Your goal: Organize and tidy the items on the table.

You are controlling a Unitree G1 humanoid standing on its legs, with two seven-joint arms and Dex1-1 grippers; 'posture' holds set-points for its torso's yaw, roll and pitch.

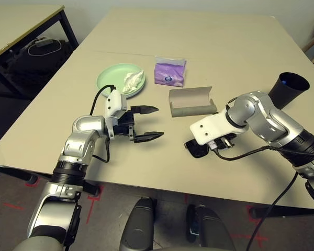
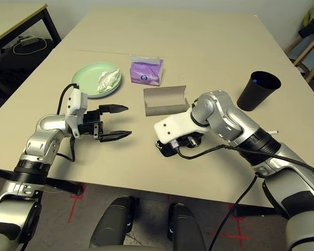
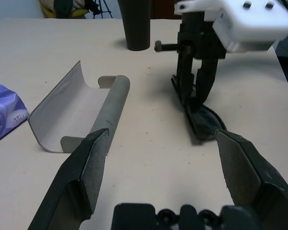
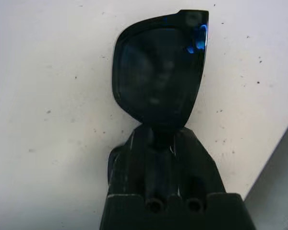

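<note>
My right gripper [image 4: 162, 136] pinches the black sunglasses [image 4: 158, 72] on the counter [image 1: 209, 42].

From my remote seat I see its fingers pressed together on the glasses, which lie flat just in front of the open grey glasses case [image 1: 191, 101]. My left gripper [image 1: 148, 123] hovers nearby, fingers spread wide, holding nothing. Behind it sits the pale green plate [image 1: 111, 77] with a crumpled white tissue [image 1: 132, 82] on it; the purple tissue pack [image 1: 170, 72] lies beside the plate, and the black cup [image 1: 288, 89] stands at the far right.
</note>
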